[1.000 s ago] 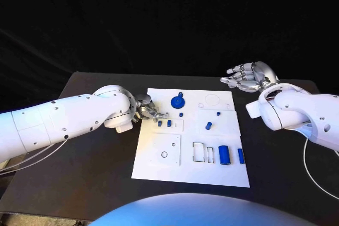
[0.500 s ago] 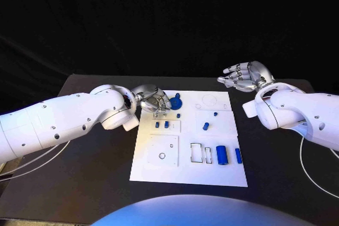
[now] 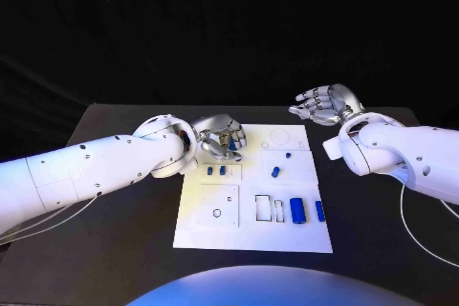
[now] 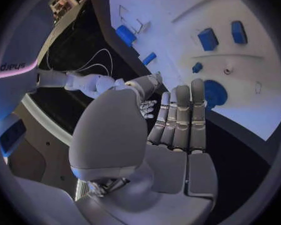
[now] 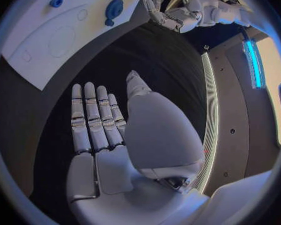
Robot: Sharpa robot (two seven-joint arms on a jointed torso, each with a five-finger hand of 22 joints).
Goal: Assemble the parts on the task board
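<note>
Left hand (image 3: 220,136) hovers open and empty over the round blue disc part (image 4: 214,93) on the task board (image 3: 287,233); best to lower squarely, while the right hand (image 3: 325,105) waits open and empty.

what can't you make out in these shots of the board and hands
- Round blue disc part: in the head view the left hand covers most of it; the left wrist view shows it free of the fingers.
- White task board: its far left corner lies under the left hand in the head view.
- Small outlined slots and holes on the board: too small in the head view to tell their depth.
- Right hand: open with its fingers apart, off the board's far right corner.
</note>
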